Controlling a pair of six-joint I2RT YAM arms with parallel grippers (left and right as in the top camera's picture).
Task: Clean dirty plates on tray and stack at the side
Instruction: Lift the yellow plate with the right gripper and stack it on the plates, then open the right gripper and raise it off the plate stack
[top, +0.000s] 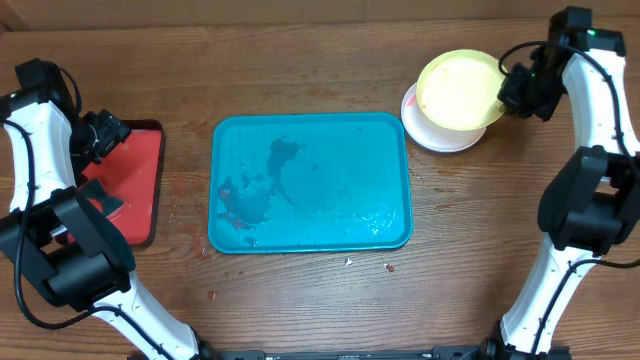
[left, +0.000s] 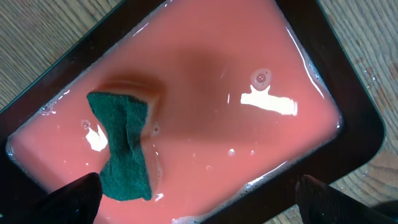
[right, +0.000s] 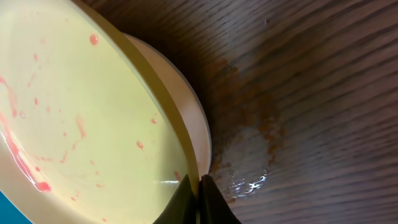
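The teal tray (top: 390, 225) lies in the middle of the table, wet and smeared with red, with no plate on it. My right gripper (top: 512, 92) is shut on the rim of the yellow-green plate (top: 458, 88), holding it tilted over the white plate (top: 432, 135) at the back right. In the right wrist view the fingers (right: 199, 199) pinch the yellow-green plate's rim (right: 93, 112), with red specks inside, and the white plate (right: 186, 106) shows beneath. The pale blue plate is out of view. My left gripper (top: 100, 135) is open above the red tray (top: 140, 180).
The red tray (left: 348, 93) with a dark rim holds pink soapy water and a green sponge (left: 124, 149). Red drips dot the wooden table in front of the teal tray (top: 388, 267). A wet patch lies on the wood by the white plate (right: 249, 180).
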